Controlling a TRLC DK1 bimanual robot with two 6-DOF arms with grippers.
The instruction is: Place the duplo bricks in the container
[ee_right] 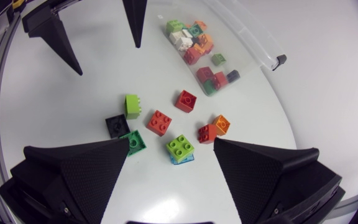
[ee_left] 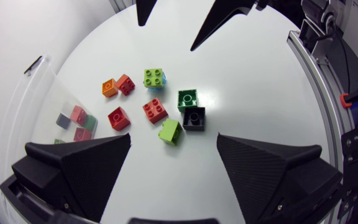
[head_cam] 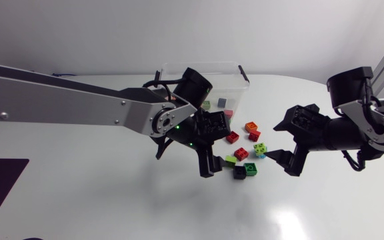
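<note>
Counter [head_cam: 79,200]: white and smooth. A nudged brick would probably skate on it rather than stay put.

Arms: the left comes in low across the middle, and its wrist overlaps the near wall of the container [head_cam: 239,80] in the head view. The right faces it from the other side. Both point at the same small patch, so the main hazard is fingers clashing if both descend together.

Container: clear tub at the far side of the counter, already holding a heap of bricks. It looks light, so a swing of the left wrist could shove it.

Left gripper [ee_left: 174,138]: spread wide, nothing in it, hovering over the loose cluster. Right gripper [ee_right: 171,142]: also wide open and empty, above the lime-on-blue brick [ee_right: 180,148].

Loose bricks lie between the two grippers, near the container but outside it.
- Black brick [ee_right: 116,124] and dark green brick [ee_right: 133,142] touch at a corner. Closing on one likely drags the other.
- Orange brick [ee_right: 221,124] and a red brick [ee_right: 206,132] also touch, with the same risk.
- Lime brick [ee_right: 132,106] seems tipped on its side, so it may offer poor faces and squirt out.
- Red four-stud brick [ee_right: 160,122] sits apart and looks the safest pick.
</note>
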